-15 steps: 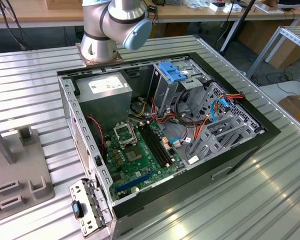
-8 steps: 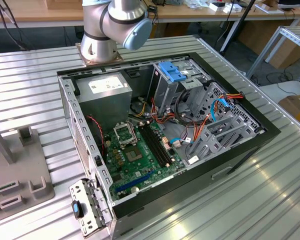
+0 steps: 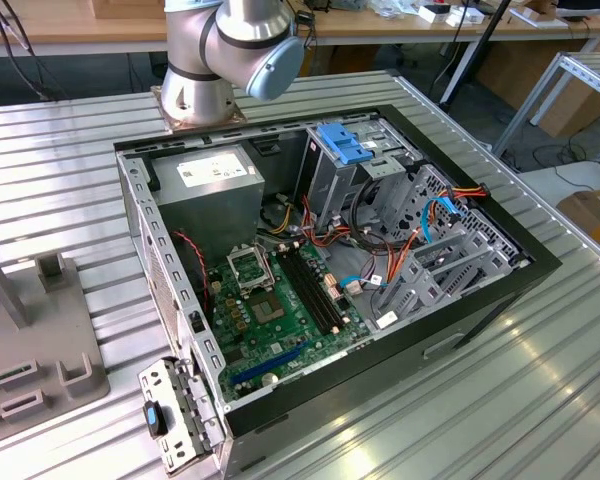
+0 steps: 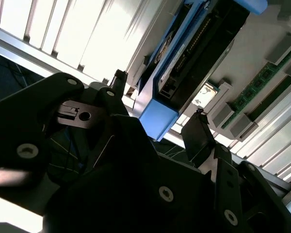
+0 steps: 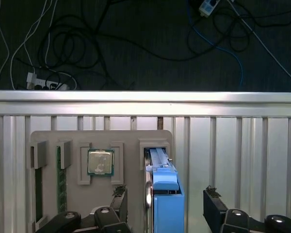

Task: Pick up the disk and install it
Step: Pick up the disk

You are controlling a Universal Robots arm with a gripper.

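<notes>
Dark grey hard disk with bright blue plastic rails (image 5: 163, 187) is standing on edge in a slot of the grey plastic parts tray (image 5: 131, 145), near a square silver processor chip (image 5: 100, 161). Black gripper (image 5: 166, 196) is straddling it, jaws spread, apparently not touching. Probably rigid, weighty, shock-sensitive (take the blue rails' flat sides); slot walls are crowding the grasp. Open black computer case (image 3: 330, 260) is sitting mid-frame in the exterior view.

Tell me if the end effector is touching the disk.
Apart. The first wrist view shows clear gaps between the disk and both open fingers of the end effector.
</notes>
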